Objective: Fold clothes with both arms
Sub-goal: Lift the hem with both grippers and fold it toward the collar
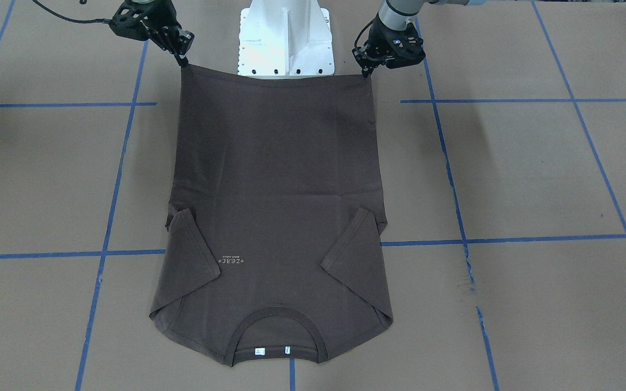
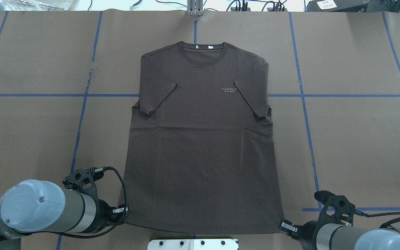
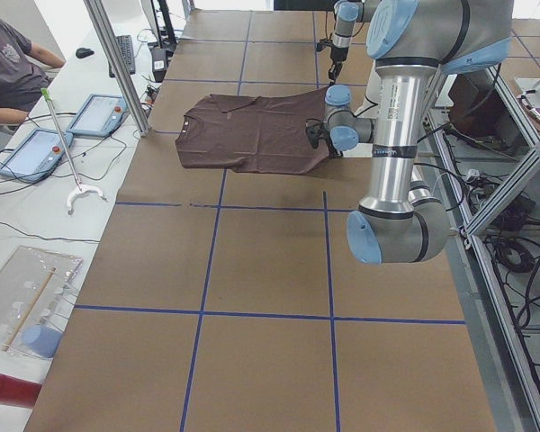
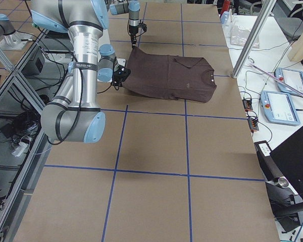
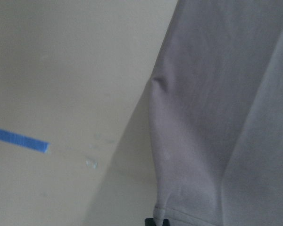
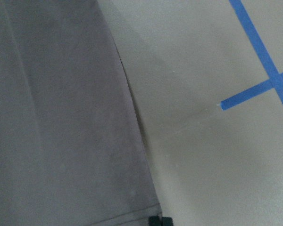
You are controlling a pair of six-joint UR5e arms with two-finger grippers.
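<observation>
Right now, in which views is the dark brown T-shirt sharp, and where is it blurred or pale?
Overhead exterior: the dark brown short-sleeved T-shirt is sharp and evenly lit. Left wrist and right wrist views: soft focus, cloth washed to grey-mauve, a shadow beside its edge.

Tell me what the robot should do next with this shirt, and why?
Probably lift the hem and carry it toward the collar, halving the T-shirt: both sleeves are folded in, and the left hand and right hand each pinch a hem corner.
</observation>
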